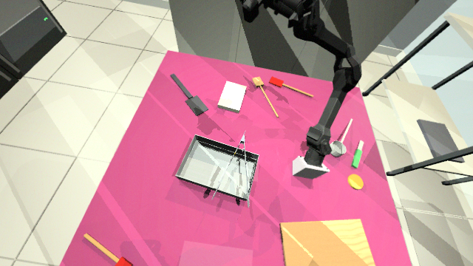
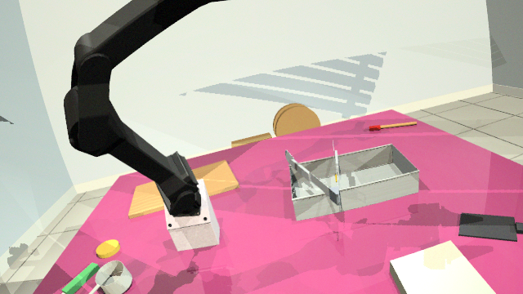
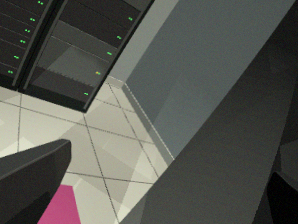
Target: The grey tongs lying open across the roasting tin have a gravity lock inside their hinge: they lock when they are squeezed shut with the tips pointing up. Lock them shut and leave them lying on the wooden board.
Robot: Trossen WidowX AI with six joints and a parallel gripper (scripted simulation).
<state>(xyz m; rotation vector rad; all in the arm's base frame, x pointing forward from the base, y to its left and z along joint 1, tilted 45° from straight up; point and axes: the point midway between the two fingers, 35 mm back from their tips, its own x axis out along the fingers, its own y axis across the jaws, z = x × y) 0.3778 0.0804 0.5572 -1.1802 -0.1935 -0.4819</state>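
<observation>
The grey tongs [image 1: 236,167] [image 2: 316,180] lie open across the right end of the grey roasting tin [image 1: 188,157] [image 2: 380,189]. Their hinge rests on the tin's far rim and their tips reach past the near rim. The wooden board [image 1: 325,244] [image 2: 221,180] lies at the table's near right corner with nothing on it. My gripper [image 3: 171,167] is raised high above the far end of the table, far from the tongs. It is open and empty. The wrist view shows its dark fingers, floor tiles and a corner of the pink table.
The arm's white base [image 1: 310,167] [image 2: 192,229] stands right of the tin. A black spatula [image 1: 189,96], a white block [image 1: 232,96], a wooden spatula [image 1: 264,93] and a red spatula [image 1: 290,86] lie at the back. A measuring cup [image 1: 338,148], a green tool [image 1: 358,155] and a yellow disc [image 1: 355,182] lie by the base.
</observation>
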